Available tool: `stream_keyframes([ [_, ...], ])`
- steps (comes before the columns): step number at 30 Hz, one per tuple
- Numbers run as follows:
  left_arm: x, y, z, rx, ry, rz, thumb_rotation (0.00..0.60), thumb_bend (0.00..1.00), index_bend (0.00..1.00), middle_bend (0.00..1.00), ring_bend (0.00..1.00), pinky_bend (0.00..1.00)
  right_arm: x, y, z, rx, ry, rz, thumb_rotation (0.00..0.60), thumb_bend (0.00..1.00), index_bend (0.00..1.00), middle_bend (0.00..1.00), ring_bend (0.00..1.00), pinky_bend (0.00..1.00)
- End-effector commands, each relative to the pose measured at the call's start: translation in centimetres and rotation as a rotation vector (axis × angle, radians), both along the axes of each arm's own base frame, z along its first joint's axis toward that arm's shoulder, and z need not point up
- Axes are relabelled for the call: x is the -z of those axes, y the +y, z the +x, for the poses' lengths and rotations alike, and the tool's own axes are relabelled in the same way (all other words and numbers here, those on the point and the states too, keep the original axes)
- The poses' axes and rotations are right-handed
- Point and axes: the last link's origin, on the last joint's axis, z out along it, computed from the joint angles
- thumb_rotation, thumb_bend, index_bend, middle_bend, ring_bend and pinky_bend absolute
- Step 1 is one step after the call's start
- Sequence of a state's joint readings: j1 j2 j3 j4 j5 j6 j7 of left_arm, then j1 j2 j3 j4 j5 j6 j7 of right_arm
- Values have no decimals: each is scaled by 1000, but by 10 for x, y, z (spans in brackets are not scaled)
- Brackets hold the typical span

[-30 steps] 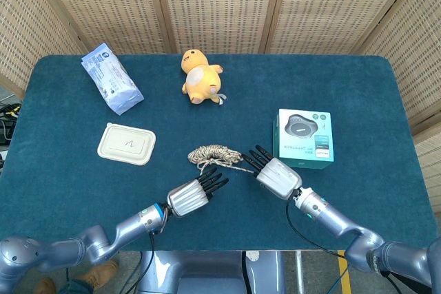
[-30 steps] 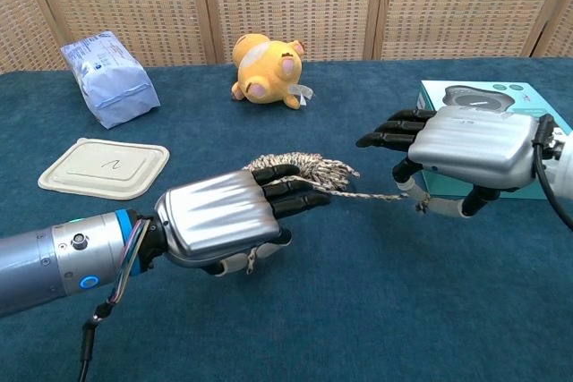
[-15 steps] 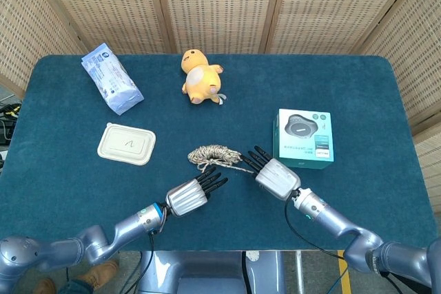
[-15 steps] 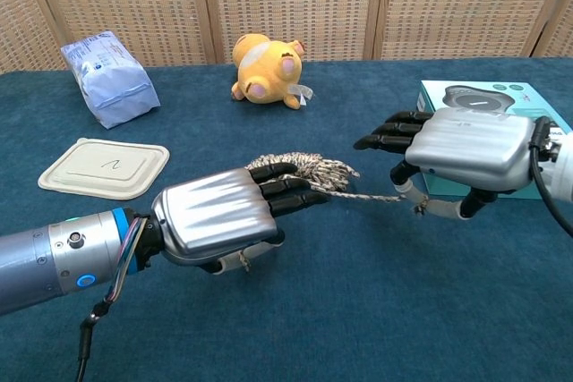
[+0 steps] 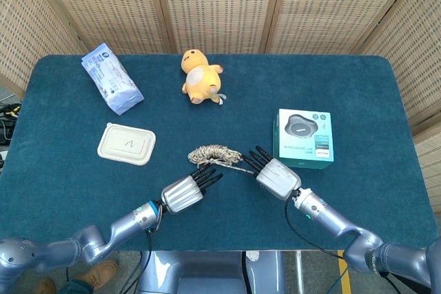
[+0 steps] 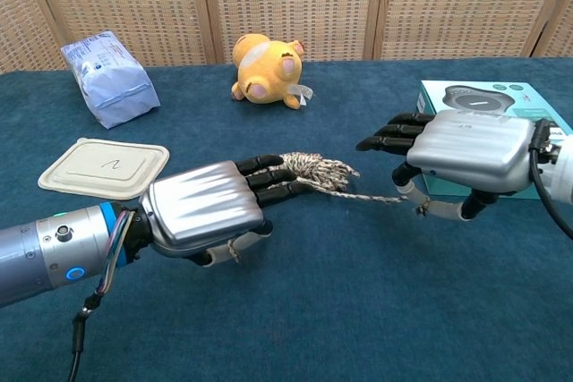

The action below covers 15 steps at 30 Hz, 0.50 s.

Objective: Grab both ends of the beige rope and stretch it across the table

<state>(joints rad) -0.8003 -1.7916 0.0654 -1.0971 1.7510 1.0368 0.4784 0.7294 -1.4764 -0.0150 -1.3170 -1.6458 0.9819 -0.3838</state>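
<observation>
The beige rope [image 5: 215, 154] lies mostly as a small coil near the table's front middle, also seen in the chest view [image 6: 320, 170]. One thin strand [image 6: 372, 196] runs from the coil rightward to my right hand [image 6: 466, 151], which pinches its end between thumb and a finger low over the cloth; the other fingers are spread. In the head view the right hand [image 5: 275, 175] sits just right of the coil. My left hand [image 6: 206, 209] lies palm down with straight fingers whose tips reach the coil's left edge, and it pinches a thin rope end between thumb and a finger. From above, the left hand [image 5: 182, 193] is front-left of the coil.
A teal product box [image 5: 304, 135] stands right behind the right hand. A beige lidded container [image 5: 127, 143] lies to the left, a blue packet [image 5: 110, 87] at the back left, and a yellow plush toy [image 5: 200, 77] at the back middle. The blue tablecloth [image 5: 358, 87] covers the table.
My left hand has slid back and to the left, uncovering more of the coil. The right hand and the strand have barely moved.
</observation>
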Motion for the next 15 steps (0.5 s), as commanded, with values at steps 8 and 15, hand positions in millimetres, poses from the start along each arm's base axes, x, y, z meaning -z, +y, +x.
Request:
stream_keyframes([
  [8,-46,16,-45,-76,-21,70,600,531,722,0,0,0,-15,-7,-2,13,-8,-47,600,465,643,10,0,0],
  [15,-85,28,-91,-172,-15,159,600,530,724,0,0,0,-29,-11,-9,33,14,-95,600,465,645,11,0,0],
])
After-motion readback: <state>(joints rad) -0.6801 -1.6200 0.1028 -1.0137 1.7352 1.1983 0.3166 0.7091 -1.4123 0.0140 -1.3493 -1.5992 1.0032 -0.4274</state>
